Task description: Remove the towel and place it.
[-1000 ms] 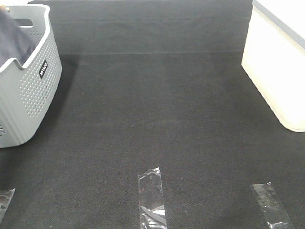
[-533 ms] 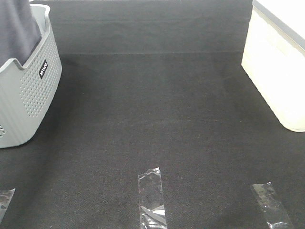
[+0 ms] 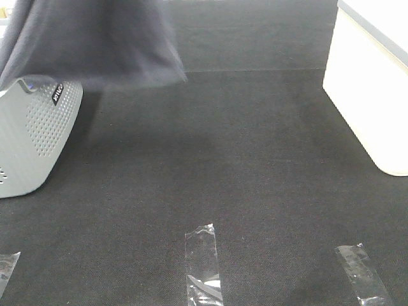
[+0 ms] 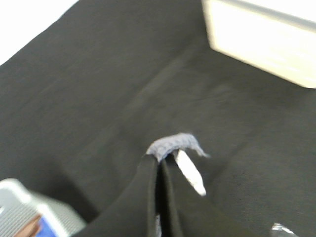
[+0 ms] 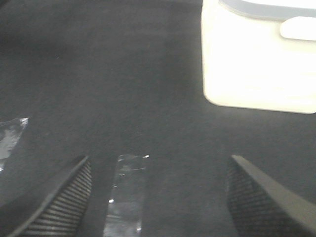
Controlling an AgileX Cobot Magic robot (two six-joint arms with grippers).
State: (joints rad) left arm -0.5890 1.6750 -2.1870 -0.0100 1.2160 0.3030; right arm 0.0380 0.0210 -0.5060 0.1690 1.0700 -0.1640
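The grey-lavender towel hangs blurred in the air at the upper left of the exterior high view, draping over the top of the grey perforated basket. Whatever holds it is above the frame. In the left wrist view my left gripper is shut on a pinched fold of the towel, and a small white tag sticks out beside the fingers. My right gripper is open with nothing between its fingers, high over the black mat and above a strip of clear tape.
A white bin stands at the right edge of the black mat. Three clear tape strips lie along the near edge. The left wrist view shows a corner of the basket with something bright blue inside.
The towel has risen out of the basket and swung to the right, now covering the basket's top. The right gripper has not visibly moved.
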